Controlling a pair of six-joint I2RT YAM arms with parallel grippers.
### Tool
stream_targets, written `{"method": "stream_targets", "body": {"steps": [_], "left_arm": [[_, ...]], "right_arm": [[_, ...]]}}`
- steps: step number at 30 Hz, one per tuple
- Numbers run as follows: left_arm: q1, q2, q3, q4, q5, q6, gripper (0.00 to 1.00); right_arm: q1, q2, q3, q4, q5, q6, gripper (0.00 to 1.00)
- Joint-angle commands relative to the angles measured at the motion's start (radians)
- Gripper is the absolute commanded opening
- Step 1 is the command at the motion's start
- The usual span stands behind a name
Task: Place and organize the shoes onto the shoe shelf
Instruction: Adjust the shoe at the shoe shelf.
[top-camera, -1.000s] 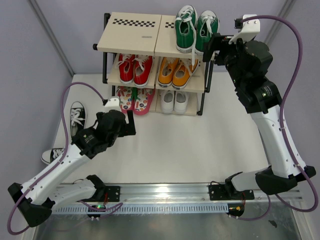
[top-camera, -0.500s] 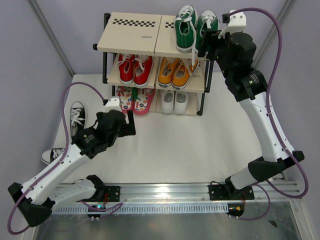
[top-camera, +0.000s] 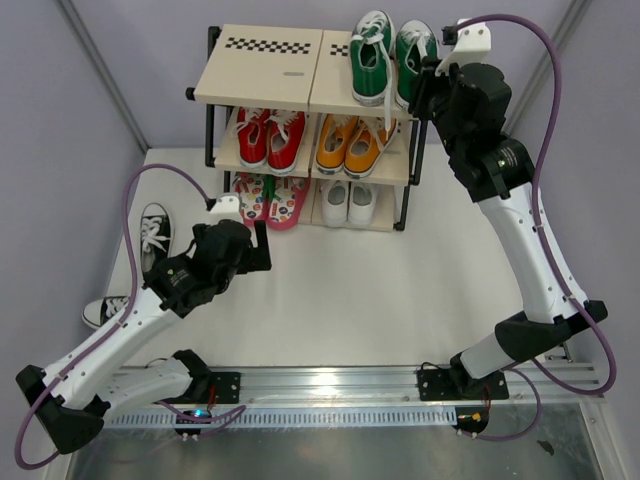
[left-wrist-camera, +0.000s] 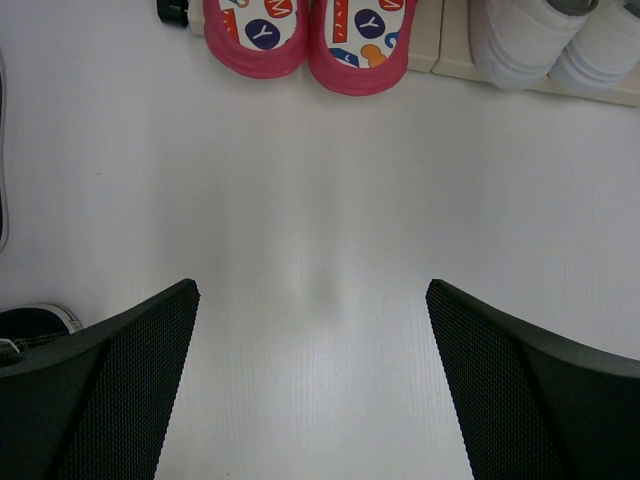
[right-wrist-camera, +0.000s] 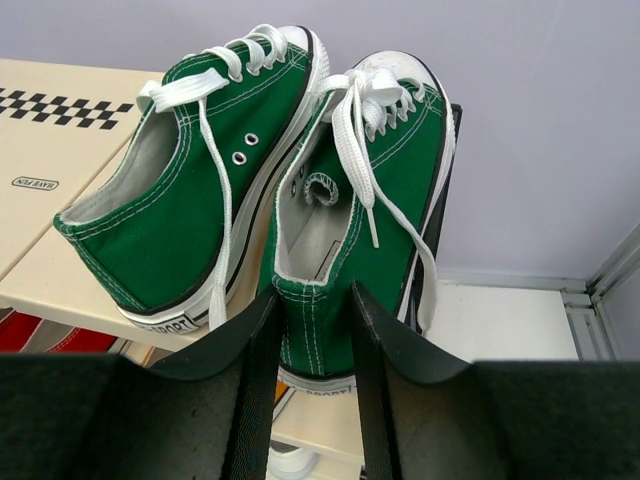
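Right gripper (right-wrist-camera: 315, 296) has swung in from 3 o'clock and closed onto the heel of one green white-laced canvas sneaker (right-wrist-camera: 385, 170) on the top tier, 1 o'clock corner, of the beige-board black-framed shoe shelf (top-camera: 262, 75). Probably straightening the pair. Left gripper (left-wrist-camera: 310, 300) hangs wide apart, empty. Count: ten shoes shelved. Two black white-laced canvas sneakers (top-camera: 153, 236) are on the white table (top-camera: 400, 290) at 9 o'clock.

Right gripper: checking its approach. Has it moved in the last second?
Yes: right gripper shifted left and up-frame, onto the green sneaker at the right edge of the shoe shelf.
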Motion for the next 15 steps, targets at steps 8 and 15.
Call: {"method": "stream_targets", "body": {"steps": [8,15], "left_arm": [[0.001,0.002,0.015,0.008,-0.015,0.017,0.99],[0.001,-0.002,0.021,0.006,-0.015,0.019,0.99]], "right_arm": [[-0.003,0.005,0.038,0.017,-0.096,0.043,0.35],[0.017,0.025,0.073,0.027,-0.122,0.071,0.39]]}}
